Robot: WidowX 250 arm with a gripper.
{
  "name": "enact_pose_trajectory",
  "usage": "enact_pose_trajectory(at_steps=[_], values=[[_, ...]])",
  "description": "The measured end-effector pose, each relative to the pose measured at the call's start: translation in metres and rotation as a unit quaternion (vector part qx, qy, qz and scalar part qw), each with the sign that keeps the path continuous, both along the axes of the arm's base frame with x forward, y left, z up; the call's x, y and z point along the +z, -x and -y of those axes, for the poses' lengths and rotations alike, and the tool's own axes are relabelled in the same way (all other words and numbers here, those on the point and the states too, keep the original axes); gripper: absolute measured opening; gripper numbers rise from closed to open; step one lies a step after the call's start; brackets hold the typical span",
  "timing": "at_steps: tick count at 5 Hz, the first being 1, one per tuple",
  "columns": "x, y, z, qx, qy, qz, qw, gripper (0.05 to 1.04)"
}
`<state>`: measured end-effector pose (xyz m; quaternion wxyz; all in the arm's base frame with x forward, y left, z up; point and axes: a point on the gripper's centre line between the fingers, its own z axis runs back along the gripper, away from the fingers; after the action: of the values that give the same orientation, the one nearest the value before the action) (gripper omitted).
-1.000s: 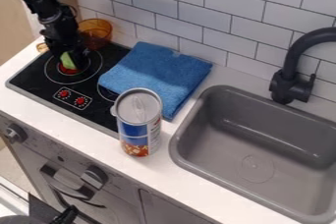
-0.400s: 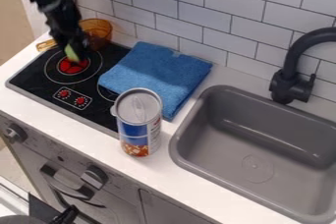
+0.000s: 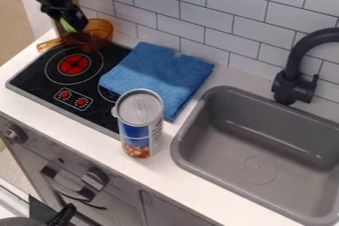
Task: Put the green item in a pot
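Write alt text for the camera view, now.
A black robot claw holds a green item over an amber pot at the back of a toy stove; nearby are a blue towel, a can and a gray sink.

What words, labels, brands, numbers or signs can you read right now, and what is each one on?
No text can be quoted.
Canister: printed label on its side, too small to read.
Stove: pale marks around the two red dials, too small to make out as numbers or signs.

White counter (image 3: 165, 173), black stovetop (image 3: 99, 115) — pot (image 3: 99, 33), towel (image 3: 159, 71), can (image 3: 138, 121)
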<state>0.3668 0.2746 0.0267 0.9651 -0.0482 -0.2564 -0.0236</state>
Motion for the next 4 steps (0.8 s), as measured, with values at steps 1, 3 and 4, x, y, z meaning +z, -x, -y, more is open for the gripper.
enact_pose_trajectory(at_steps=[1,3,4], values=[[-0.002,-0.004,-0.011,0.037,-0.028,0.025,0.9986,0.715],[-0.001,-0.037,-0.011,0.084,-0.060,0.059,0.9930,0.714],[-0.003,-0.048,-0.007,0.080,-0.061,0.052,0.9936,0.715]])
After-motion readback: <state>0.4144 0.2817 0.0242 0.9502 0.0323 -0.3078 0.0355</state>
